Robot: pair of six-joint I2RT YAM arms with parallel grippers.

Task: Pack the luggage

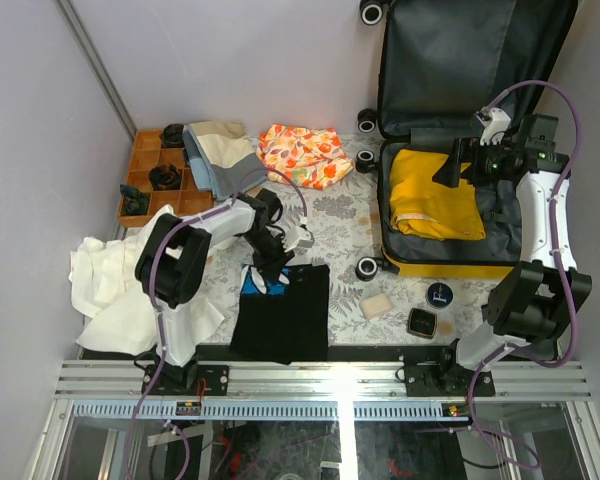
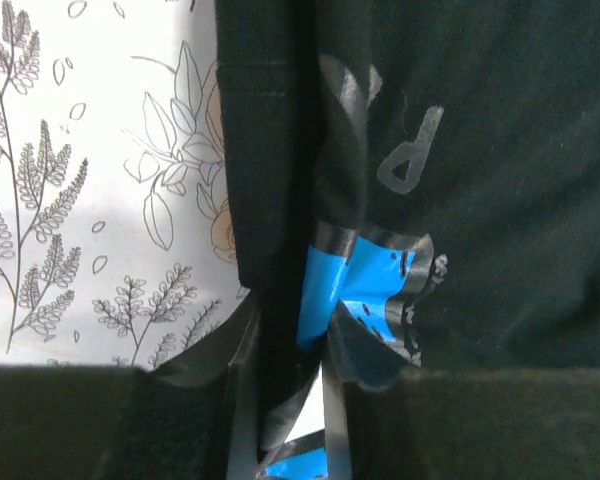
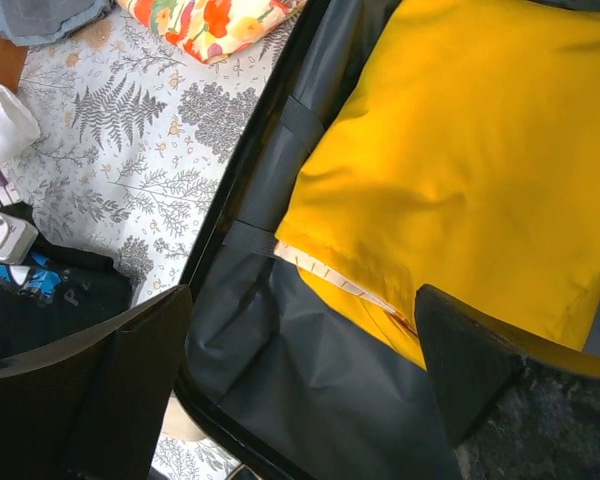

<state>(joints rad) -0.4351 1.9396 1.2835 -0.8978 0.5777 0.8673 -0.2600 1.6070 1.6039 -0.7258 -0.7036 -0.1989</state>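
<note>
Luggage (image 1: 470, 60) is lying open at the far right of the table (image 1: 350, 215), a yellow garment (image 1: 435, 205) already sitting inside | left gripper (image 1: 268, 258) is pinching a fold of the black T-shirt (image 1: 285, 310) | right gripper (image 1: 450, 170) is hovering over the case, jaws wide apart, holding nothing | floral garment (image 1: 302, 153), beige garment (image 1: 220, 155) and white cloth (image 1: 115, 285) are waiting outside; packing looks barely begun

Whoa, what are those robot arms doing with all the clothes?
They are packing the yellow luggage, which lies open on the table. The left hand is down on the table, pinching a fold of the black T-shirt. The right hand hangs open over the luggage, where a yellow garment already lies. A flowery cloth and a white cloth are not packed yet.
</note>
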